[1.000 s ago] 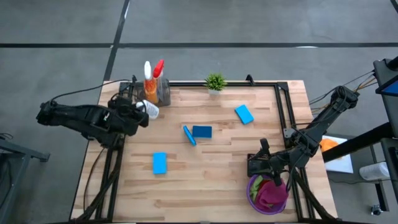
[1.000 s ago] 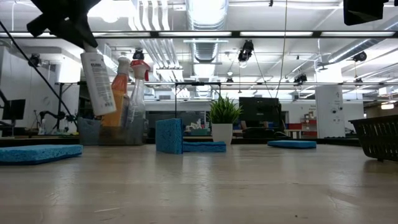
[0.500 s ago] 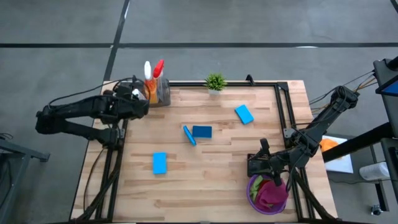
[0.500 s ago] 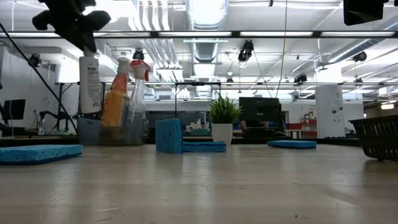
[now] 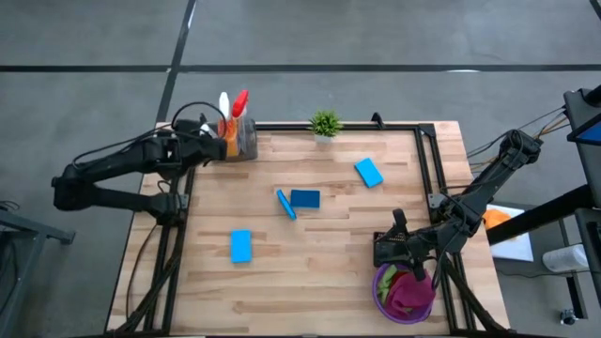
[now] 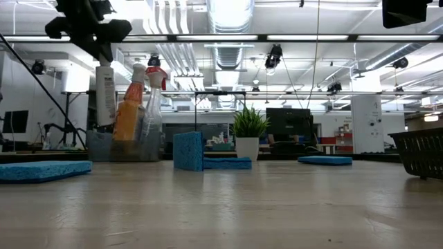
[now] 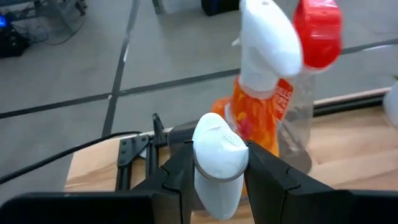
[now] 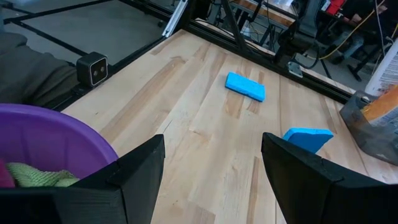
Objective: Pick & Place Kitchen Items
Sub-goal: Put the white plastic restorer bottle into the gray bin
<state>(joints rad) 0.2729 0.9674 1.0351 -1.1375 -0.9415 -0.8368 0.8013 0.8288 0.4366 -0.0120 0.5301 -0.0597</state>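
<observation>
1. Left gripper (image 7: 214, 180) is at the tabletop's (image 5: 310, 253) far left corner, jaws clamped on the white bottle (image 7: 217, 163).
2. I see that bottle upright, just beside the orange bottle (image 6: 127, 112) and red-topped bottle (image 6: 154, 104) in the grey bin (image 5: 246, 141).
3. Right gripper (image 8: 211, 171) hangs over the purple bowl (image 5: 399, 305) with cloths inside, jaws wide apart, holding nothing.
4. Four blue sponges lie around mid-tabletop.

bottles (image 5: 235, 127) back-left corner | sponges (image 5: 302, 200) centre | bowl (image 5: 404, 293) front-right
</observation>
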